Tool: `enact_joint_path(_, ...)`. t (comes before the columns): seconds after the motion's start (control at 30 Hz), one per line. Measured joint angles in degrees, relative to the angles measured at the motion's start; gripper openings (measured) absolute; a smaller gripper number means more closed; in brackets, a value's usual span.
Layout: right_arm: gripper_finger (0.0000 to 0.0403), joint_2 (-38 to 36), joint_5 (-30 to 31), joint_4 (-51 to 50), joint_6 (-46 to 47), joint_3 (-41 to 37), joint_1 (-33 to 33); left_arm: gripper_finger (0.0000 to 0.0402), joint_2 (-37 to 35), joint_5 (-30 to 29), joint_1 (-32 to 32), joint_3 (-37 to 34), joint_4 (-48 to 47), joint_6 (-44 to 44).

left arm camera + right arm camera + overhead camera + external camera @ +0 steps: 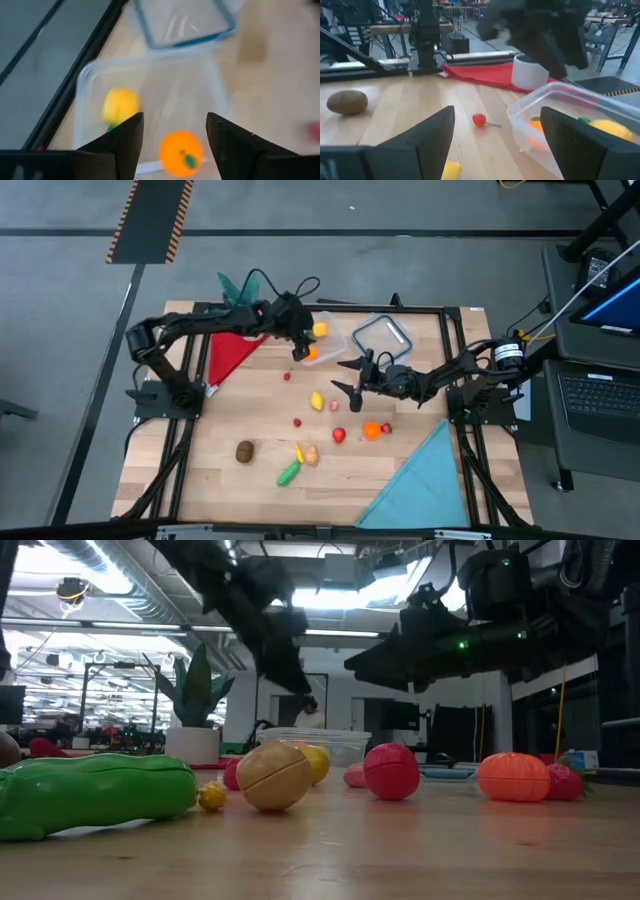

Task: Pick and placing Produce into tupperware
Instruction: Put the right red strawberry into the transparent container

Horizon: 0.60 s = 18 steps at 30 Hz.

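While the left gripper (300, 350) hangs over the tupperware (325, 340) at the table's far middle, its jaws stand apart around nothing, and an orange fruit (181, 152) and a yellow piece (120, 106) lie inside. The right gripper (350, 376), just right of it, is spread wide and empty. Remaining produce (318, 401) is scattered nearer.

Bright overhead lighting; left wrist view blurred.

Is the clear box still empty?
No, the clear tupperware already has a yellow toy fruit and an orange one in it.
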Motion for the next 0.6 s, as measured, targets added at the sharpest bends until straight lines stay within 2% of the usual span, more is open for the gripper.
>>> enact_joint_path(0.23,0.0295,-4.0,0.0,-2.2,-2.3,-0.2,0.0,0.0204,-7.9,-1.1,-6.9,-6.4,6.3,-0.3)
enact_joint_path(0.6,0.0295,-10.8,-0.5,-14.4,-1.1,-0.3,1.4,0.0204,-27.1,-3.5,-16.8,-30.0,24.7,-5.6)
